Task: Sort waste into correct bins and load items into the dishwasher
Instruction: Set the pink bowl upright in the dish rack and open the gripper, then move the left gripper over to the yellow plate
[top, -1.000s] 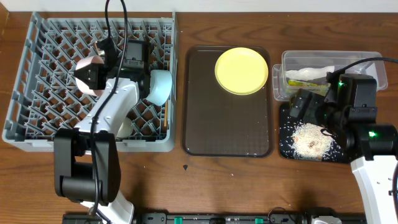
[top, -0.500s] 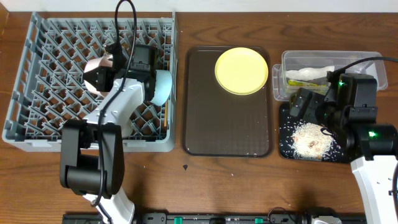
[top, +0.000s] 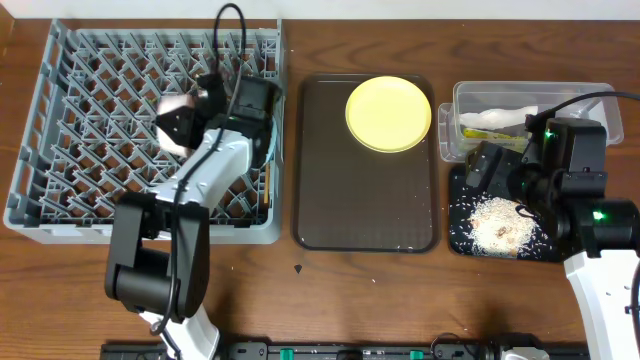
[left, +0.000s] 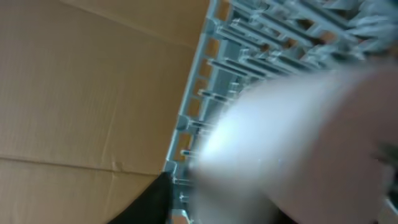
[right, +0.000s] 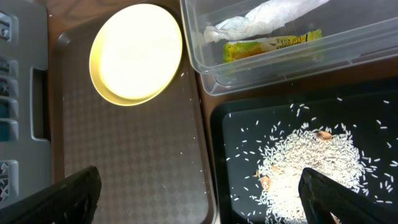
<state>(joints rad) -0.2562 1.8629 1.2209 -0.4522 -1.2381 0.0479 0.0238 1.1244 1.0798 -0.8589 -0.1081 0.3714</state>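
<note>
Waste looks done: paper strip (right: 267, 14) and wrapper packet (right: 273, 45) in the clear tub (right: 373, 31), rice crumbs (right: 311, 158) on the black tray (right: 236, 137); yellow plate (top: 388, 113) sits on the brown serving tray (top: 365, 200), not yet in the dish rack (top: 80, 150). Right hand (right: 199, 171) hovers wide open, empty, over the black tray. Left hand (top: 178, 128) is over the rack beside a pale round blur (top: 178, 108); we can't tell its opening, and its arm (top: 215, 165) hides what's racked.
</note>
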